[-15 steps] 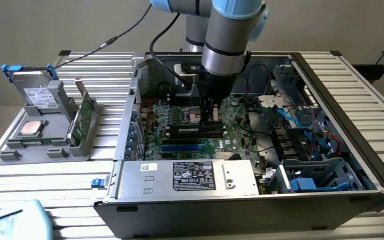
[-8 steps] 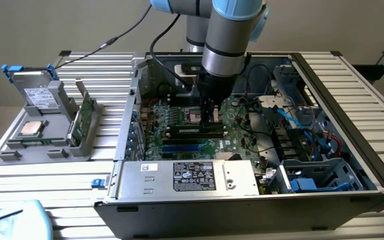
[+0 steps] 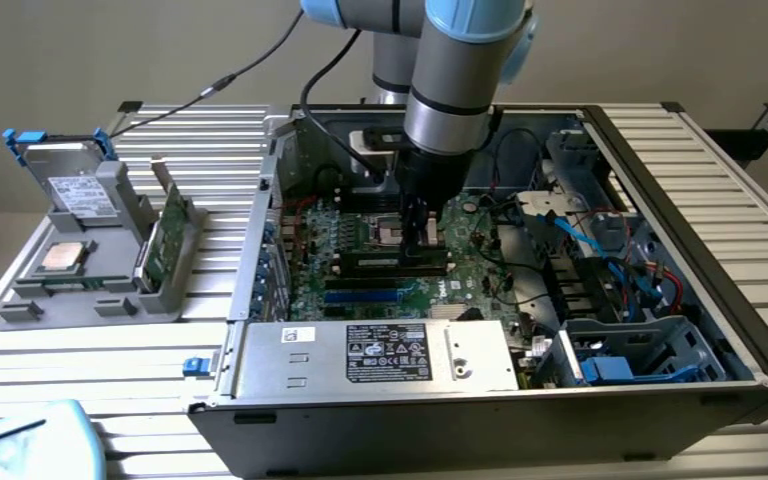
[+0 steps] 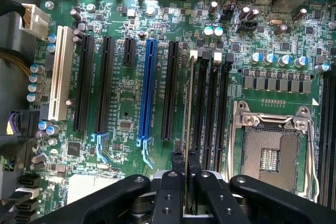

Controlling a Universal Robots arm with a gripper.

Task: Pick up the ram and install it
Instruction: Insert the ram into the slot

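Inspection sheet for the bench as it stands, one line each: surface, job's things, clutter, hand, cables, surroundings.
surface: slatted metal table carrying an open computer case lying on its side.
job's things: the ram, seen edge-on in the wrist view, at the black memory slots beside the open processor socket.
clutter: grey fixture at the exterior view's left, holding a drive, a silver processor chip and a green board.
hand: the hand is inside the case, apparently closed on the ram.
cables: blue leads inside the case; a black cable hanging off the arm.
surroundings: plain wall; another slatted metal rack at the exterior view's right edge, a blue thing at its bottom-left corner.
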